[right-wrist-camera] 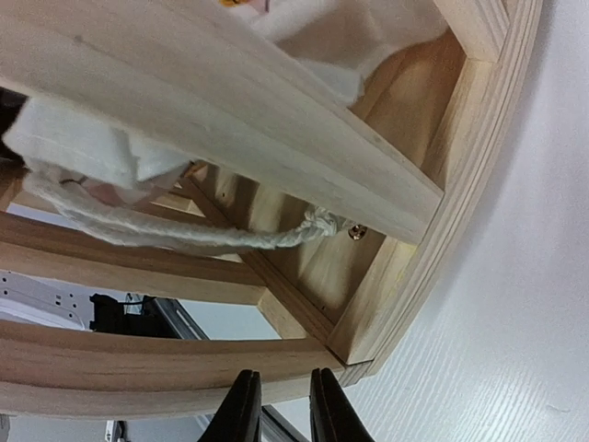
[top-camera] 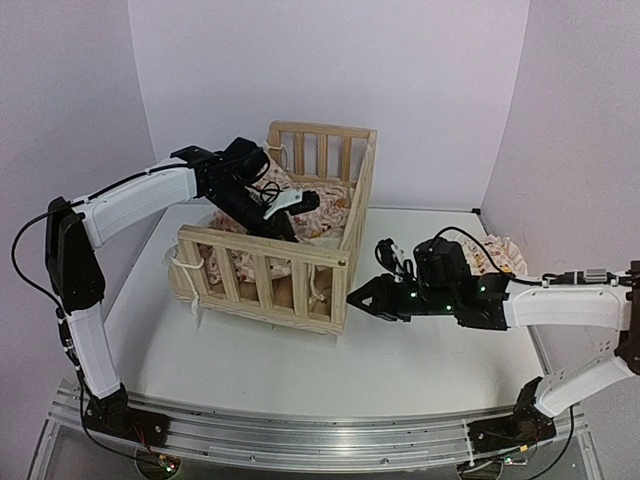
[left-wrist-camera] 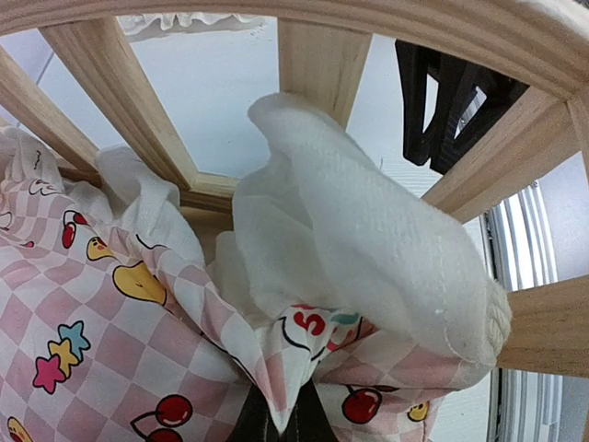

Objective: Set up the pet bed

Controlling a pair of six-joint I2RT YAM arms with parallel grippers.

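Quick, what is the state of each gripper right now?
Left gripper: closed, pinching the pink-checkered cushion fabric.
Right gripper: jaws nearly together at the pet bed corner; it holds nothing.

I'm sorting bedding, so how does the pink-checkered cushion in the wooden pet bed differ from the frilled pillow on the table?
The pink-checkered cushion sits inside the light-wood slatted pet bed; the frilled pillow lies outside on the table. The left gripper pinches the cushion; no gripper holds the pillow. Both are printed fabric.
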